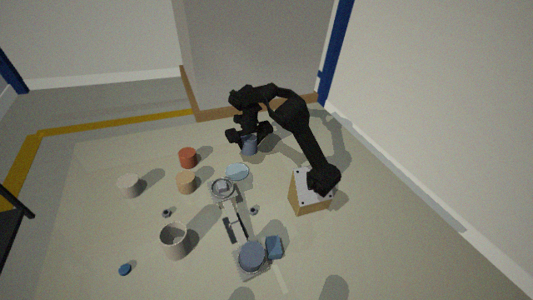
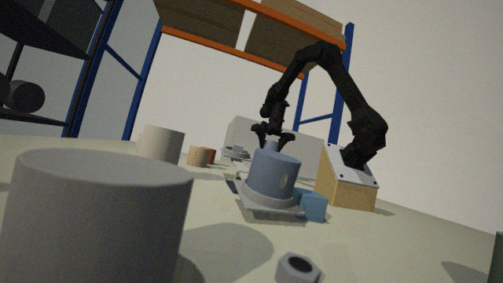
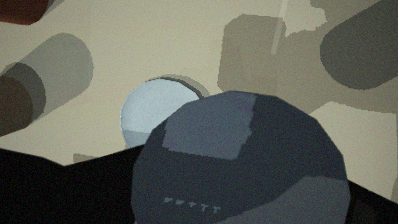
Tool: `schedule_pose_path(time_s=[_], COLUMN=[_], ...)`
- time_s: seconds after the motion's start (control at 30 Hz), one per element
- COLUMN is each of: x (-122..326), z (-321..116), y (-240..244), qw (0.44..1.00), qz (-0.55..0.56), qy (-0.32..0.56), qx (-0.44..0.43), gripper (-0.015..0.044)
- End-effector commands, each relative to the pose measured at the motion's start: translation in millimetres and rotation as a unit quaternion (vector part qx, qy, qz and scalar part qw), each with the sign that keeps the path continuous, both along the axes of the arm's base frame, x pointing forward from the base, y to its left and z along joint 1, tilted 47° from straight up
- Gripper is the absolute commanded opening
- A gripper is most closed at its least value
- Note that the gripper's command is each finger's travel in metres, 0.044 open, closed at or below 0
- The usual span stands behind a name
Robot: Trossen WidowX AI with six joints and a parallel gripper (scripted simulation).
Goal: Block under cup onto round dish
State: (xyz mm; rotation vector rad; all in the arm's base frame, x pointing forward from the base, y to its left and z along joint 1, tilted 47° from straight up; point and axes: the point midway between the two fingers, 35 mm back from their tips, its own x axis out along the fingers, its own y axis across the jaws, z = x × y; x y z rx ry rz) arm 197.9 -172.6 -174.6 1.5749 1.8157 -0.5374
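My gripper (image 1: pixel 250 142) (image 2: pixel 271 144) is shut on a blue-grey cup (image 1: pixel 249 147) (image 3: pixel 210 125), low over the table behind the round dish. The pale blue dish (image 1: pixel 237 172) (image 3: pixel 155 102) has nothing on it in the top view; the held cup hides part of it in the wrist view. A small grey block (image 1: pixel 222 186) (image 2: pixel 237 148) lies uncovered in the far pan of the balance (image 1: pixel 216 198) (image 2: pixel 271 211). The other blue-grey cup (image 1: pixel 251 255) (image 2: pixel 273 173) stands on the balance's near end.
A blue block (image 1: pixel 274 247) (image 2: pixel 312 206) sits beside the near cup. An orange cylinder (image 1: pixel 187 158), a tan cylinder (image 1: pixel 186 183) and a pale cylinder (image 1: pixel 130 187) stand left of the dish. A hollow beige cup (image 1: pixel 175 247) stands left of the balance. Nuts (image 1: pixel 166 213) (image 1: pixel 253 210) flank the beam.
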Motion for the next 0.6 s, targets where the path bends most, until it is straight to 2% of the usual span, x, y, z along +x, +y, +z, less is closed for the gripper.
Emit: schedule_pose_path(time_s=[0.0, 0.1, 0.57], x=[-22.1, -35.4, -38.4], z=[-17.8, -27.6, -55.8], y=[2.2, 3.9, 32.5], qw=[1.0, 1.0, 1.0], qz=[0.003, 0.004, 0.004], qy=[0.001, 0.001, 0.0], qx=[0.004, 0.006, 0.007], gripper=[0.0, 0.0, 0.0])
